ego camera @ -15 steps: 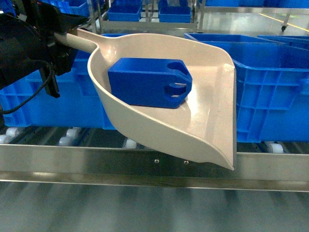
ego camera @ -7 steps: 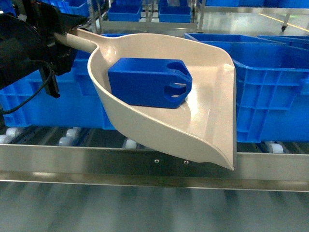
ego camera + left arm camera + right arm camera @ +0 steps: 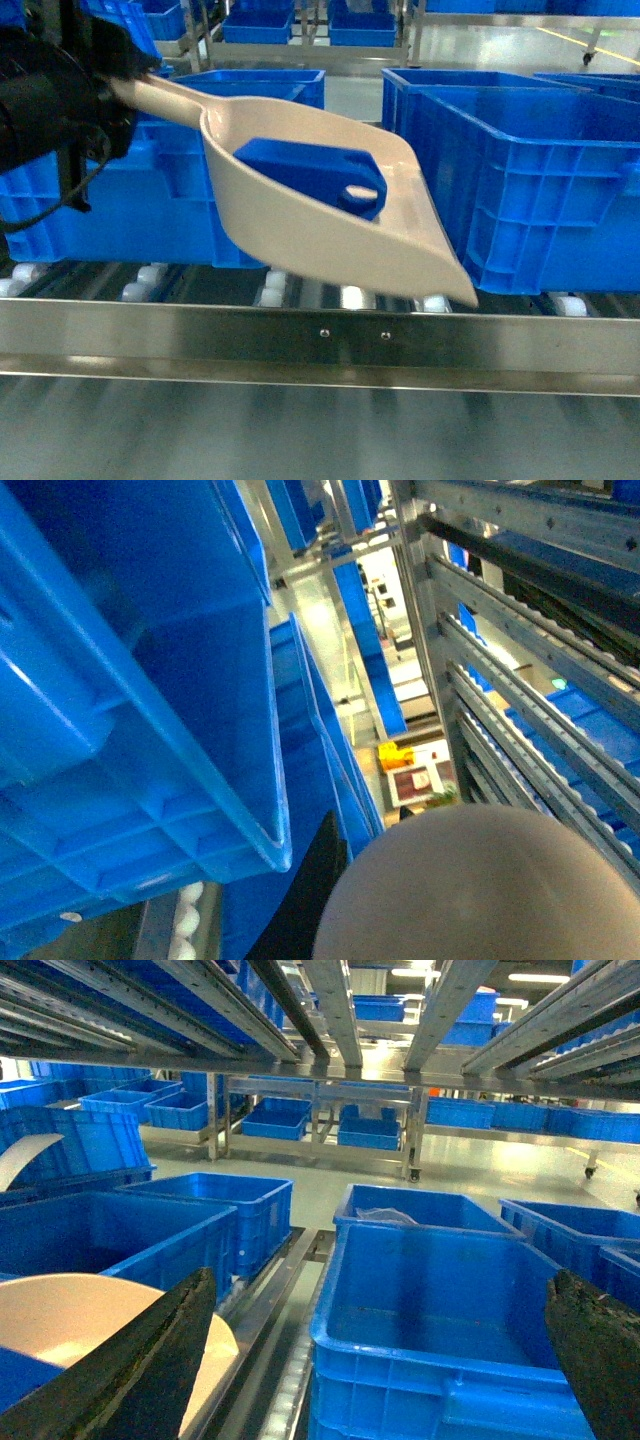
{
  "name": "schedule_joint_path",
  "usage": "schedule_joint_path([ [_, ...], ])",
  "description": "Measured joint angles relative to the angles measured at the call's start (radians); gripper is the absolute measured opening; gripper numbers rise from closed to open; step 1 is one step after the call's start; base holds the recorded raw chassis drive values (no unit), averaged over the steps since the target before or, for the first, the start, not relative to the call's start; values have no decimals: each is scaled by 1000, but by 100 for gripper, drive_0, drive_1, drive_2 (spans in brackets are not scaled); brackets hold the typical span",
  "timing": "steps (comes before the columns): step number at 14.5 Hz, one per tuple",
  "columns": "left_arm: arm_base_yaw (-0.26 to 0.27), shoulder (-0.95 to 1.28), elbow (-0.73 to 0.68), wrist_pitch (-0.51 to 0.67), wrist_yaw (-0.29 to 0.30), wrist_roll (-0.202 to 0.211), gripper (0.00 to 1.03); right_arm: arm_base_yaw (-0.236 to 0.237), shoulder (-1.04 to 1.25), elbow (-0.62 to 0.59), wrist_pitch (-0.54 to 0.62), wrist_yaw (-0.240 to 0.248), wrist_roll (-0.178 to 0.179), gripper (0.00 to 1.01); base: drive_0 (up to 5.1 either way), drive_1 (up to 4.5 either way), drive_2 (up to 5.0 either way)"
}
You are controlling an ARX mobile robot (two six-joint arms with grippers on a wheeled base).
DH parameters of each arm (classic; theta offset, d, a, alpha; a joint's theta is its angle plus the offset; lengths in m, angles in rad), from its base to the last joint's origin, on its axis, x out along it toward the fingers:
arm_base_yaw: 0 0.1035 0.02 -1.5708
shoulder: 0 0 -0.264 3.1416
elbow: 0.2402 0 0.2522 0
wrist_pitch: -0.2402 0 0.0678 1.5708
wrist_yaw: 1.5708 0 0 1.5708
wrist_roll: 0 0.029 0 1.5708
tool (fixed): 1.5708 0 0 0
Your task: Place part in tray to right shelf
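The steel shelf [image 3: 320,345], with its shiny front rail and rows of white rollers, carries ribbed blue crates [image 3: 530,180] of rigid plastic. Above the rail hangs the beige scoop [image 3: 330,215], glossy, stiff and probably light, tipped lip-down toward the gap between the crates; the left gripper [image 3: 95,85] is clamped on its long handle, the sensible place to hold it. Inside lies the small blue block [image 3: 315,172], hard, smooth and likely to slide. The right gripper [image 3: 385,1360] stands spread open and empty in front of a crate.
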Motion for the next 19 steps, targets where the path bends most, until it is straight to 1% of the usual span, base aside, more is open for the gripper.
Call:
schedule_joint_path([
  [1, -3, -31, 0, 17, -40, 26, 12, 0, 0, 0, 1, 0, 0, 98, 0, 0, 0],
  [2, 4, -63, 8, 37, -47, 34, 12, 0, 0, 0, 1, 0, 0, 98, 0, 0, 0],
  [3, 14, -87, 27, 32, -53, 34, 12, 0, 0, 0, 1, 0, 0, 98, 0, 0, 0],
  [5, 61, -97, 108, -99, -125, 13, 12, 0, 0, 0, 1, 0, 0, 98, 0, 0, 0],
  [6, 95, -97, 158, -158, -169, 10, 12, 0, 0, 0, 1, 0, 0, 98, 0, 0, 0],
  [7, 124, -97, 200, -185, -216, 14, 12, 0, 0, 0, 1, 0, 0, 98, 0, 0, 0],
  [8, 155, -98, 255, -222, -293, 43, 12, 0, 0, 0, 1, 0, 0, 98, 0, 0, 0],
  [9, 179, -97, 318, -258, -428, 124, 12, 0, 0, 0, 1, 0, 0, 98, 0, 0, 0],
  [10, 183, -85, 363, -262, -532, 217, 12, 0, 0, 0, 1, 0, 0, 98, 0, 0, 0],
  [11, 185, -68, 400, -238, -599, 317, 12, 0, 0, 0, 1, 0, 0, 98, 0, 0, 0],
  [13, 183, -55, 420, -214, -628, 491, 12, 0, 0, 0, 1, 0, 0, 98, 0, 0, 0],
  [14, 183, -54, 420, -216, -629, 543, 12, 0, 0, 0, 1, 0, 0, 98, 0, 0, 0],
  [15, 190, -54, 420, -226, -628, 558, 12, 0, 0, 0, 1, 0, 0, 98, 0, 0, 0],
  [17, 193, -54, 418, -225, -626, 559, 12, 0, 0, 0, 1, 0, 0, 98, 0, 0, 0],
  [19, 195, -75, 397, -227, -615, 552, 12, 0, 0, 0, 1, 0, 0, 98, 0, 0, 0],
])
